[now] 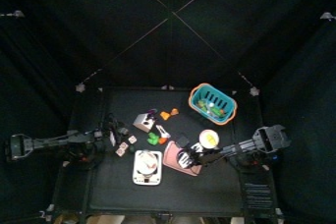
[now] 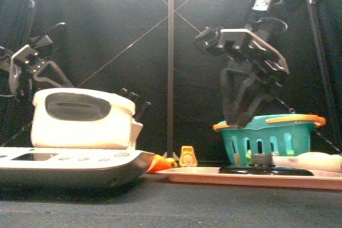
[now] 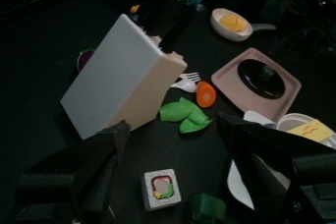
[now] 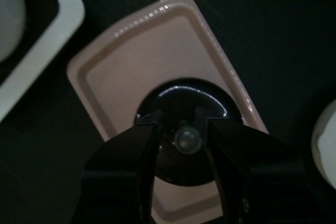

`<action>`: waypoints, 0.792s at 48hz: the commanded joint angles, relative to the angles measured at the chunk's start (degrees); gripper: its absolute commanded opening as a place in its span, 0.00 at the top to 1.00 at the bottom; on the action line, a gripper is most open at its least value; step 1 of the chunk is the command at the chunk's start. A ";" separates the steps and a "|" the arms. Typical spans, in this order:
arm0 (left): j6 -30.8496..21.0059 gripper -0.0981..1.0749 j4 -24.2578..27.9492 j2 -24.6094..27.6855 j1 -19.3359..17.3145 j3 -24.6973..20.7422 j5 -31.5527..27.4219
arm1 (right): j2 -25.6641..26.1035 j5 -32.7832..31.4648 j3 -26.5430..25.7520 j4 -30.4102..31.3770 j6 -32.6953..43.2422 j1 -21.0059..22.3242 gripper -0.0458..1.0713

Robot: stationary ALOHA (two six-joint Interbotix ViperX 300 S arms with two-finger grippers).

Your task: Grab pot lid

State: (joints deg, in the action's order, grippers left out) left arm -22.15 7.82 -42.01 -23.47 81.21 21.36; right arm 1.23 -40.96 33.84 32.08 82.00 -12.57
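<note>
**Hovering over the lid on the pink tray**

Looking down the right wrist camera, we found the right gripper (image 4: 184,154) poised directly above the black pot lid (image 4: 187,130), its two jaws spread apart, one on either side of the lid's small central knob (image 4: 188,138). We could not tell whether the jaws touched the lid. The lid was round, so it had no long axis of its own; it lay flat with its knob facing up toward the camera. It sat at one end of a pink rectangular tray (image 4: 144,66), whose long axis ran diagonally across that view. A white dish rim (image 4: 39,31) lay just beside the tray.

From above, we saw the right arm reaching in over the tray (image 1: 186,157) near the table's front right, with a teal basket (image 1: 213,103) farther back.

The left gripper (image 3: 171,159) rested with its jaws parted and empty, above a small toy sushi roll, near a white box (image 3: 121,85) and green toy vegetables (image 3: 184,116).
</note>
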 commanded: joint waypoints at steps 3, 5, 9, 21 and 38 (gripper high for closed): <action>0.00 0.03 -0.09 0.09 0.00 -0.97 0.18 | 1.41 0.62 1.05 -1.67 -0.18 0.09 0.30; 0.00 0.03 -0.09 0.09 0.00 -0.97 0.18 | 1.32 0.88 1.49 -2.20 -0.35 0.00 0.30; 0.09 0.03 -0.18 0.09 0.00 -0.97 0.18 | 1.05 1.58 2.02 -2.64 -0.44 -0.09 0.30; 0.00 0.03 -0.09 0.09 0.00 -0.88 0.18 | -0.09 5.19 3.60 -3.96 -0.53 -0.09 0.30; 0.09 0.03 -0.18 0.09 0.00 -0.88 0.18 | -2.37 7.56 4.31 -4.92 -0.53 -0.09 0.30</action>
State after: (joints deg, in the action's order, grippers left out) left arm -22.15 7.73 -42.01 -23.47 81.12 21.36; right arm -1.41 -33.93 38.50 27.42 81.65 -12.57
